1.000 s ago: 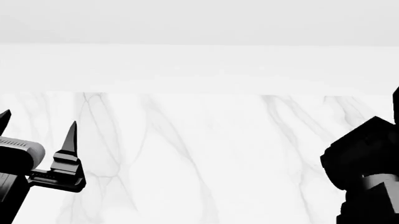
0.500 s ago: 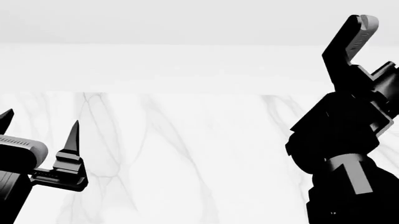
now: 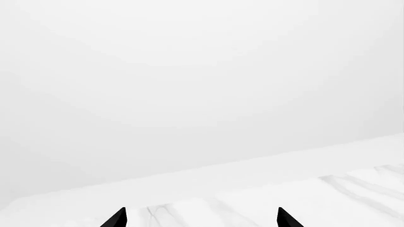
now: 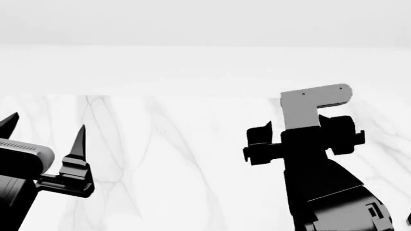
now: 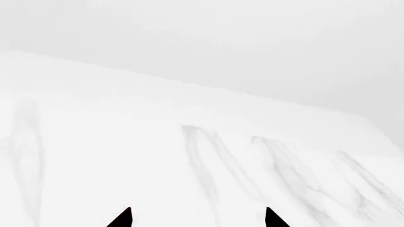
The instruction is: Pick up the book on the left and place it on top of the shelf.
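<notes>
Left gripper [image 4: 44, 137] sits at the near left of the head view, its two black pointed fingers [image 4: 78, 139] spread wide with nothing between them; the left wrist view confirms both tips [image 3: 115, 218] well apart over white marble surface [image 4: 186, 159]; right gripper [image 5: 197, 218] likewise stands wide, tips apart and empty in its wrist view; in the head view the right arm [image 4: 314, 163] rises at near right, grey bracket uppermost, fingers hidden there; neither the book nor the shelf appears in any view, so their positions cannot be told.

Smooth white grey-veined marble surface [image 4: 192, 159]; matt black claws.
</notes>
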Tool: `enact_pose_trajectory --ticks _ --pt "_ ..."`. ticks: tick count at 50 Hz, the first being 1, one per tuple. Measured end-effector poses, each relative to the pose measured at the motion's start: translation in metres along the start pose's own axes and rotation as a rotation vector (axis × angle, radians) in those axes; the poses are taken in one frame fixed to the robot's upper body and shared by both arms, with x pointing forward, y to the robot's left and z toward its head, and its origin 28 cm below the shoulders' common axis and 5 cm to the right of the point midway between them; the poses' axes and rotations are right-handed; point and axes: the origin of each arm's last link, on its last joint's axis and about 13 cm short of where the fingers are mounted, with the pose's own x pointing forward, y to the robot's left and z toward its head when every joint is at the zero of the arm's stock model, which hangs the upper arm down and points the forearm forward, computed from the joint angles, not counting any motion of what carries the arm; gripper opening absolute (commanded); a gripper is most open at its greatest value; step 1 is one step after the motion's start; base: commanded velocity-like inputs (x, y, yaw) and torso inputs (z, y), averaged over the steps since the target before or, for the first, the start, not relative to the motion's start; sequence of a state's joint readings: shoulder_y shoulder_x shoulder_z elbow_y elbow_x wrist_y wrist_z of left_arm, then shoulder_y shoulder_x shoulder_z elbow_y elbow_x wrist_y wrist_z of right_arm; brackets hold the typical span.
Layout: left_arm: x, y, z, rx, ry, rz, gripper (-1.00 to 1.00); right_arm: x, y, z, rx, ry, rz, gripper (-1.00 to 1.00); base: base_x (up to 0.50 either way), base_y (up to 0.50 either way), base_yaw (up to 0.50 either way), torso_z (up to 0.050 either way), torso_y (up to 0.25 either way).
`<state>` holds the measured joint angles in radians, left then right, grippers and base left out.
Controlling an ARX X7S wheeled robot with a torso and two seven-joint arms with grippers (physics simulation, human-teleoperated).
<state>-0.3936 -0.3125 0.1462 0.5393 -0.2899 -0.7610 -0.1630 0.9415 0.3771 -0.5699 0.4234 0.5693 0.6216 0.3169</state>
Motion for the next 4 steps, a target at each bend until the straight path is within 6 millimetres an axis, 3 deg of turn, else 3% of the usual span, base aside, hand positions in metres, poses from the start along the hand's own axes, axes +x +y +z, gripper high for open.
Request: enact_pose_trajectory --ticks 4 --pt "0.0005 -0.0007 -0.0008 -0.001 0.000 -0.001 1.00 -0.0127 0.0034 -0.0061 0.065 -0.043 0.057 1.00 0.00 0.00 0.00 0.000 0.000"
